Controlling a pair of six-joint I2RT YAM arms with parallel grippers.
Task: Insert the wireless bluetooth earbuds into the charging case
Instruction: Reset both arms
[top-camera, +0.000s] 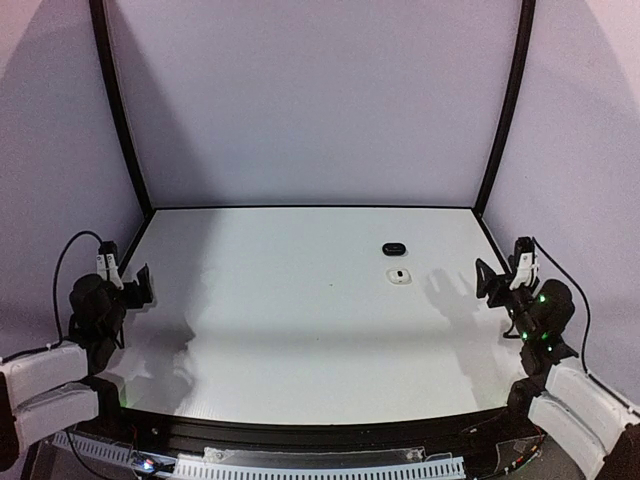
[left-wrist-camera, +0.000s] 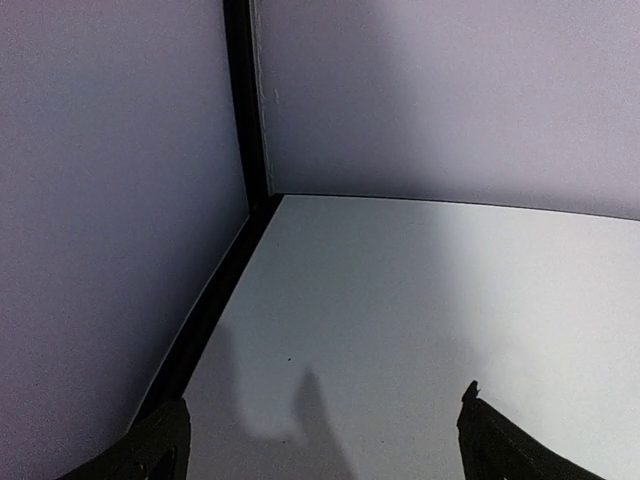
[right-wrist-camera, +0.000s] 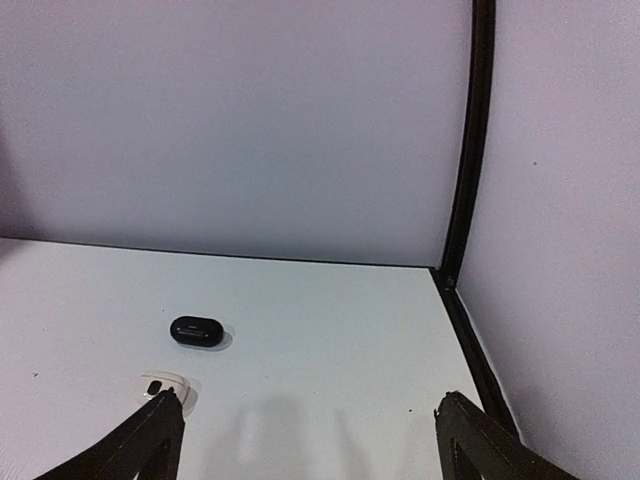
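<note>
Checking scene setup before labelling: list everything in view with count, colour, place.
small oval black plastic case: one, black, far right part of the table.
small oval white plastic case: one, white with a dark spot at its middle, too small to identify; just nearer than the black case, apart from it.
flat white table: one, white, black-edged.
enclosure walls: pale, behind and at both sides.
left arm's fingers: two, black, open, empty, left edge.
right arm's fingers: two, black, open, empty, right edge.

A lab test booth: white table boxed in by plain pale walls and black corner posts.
</note>
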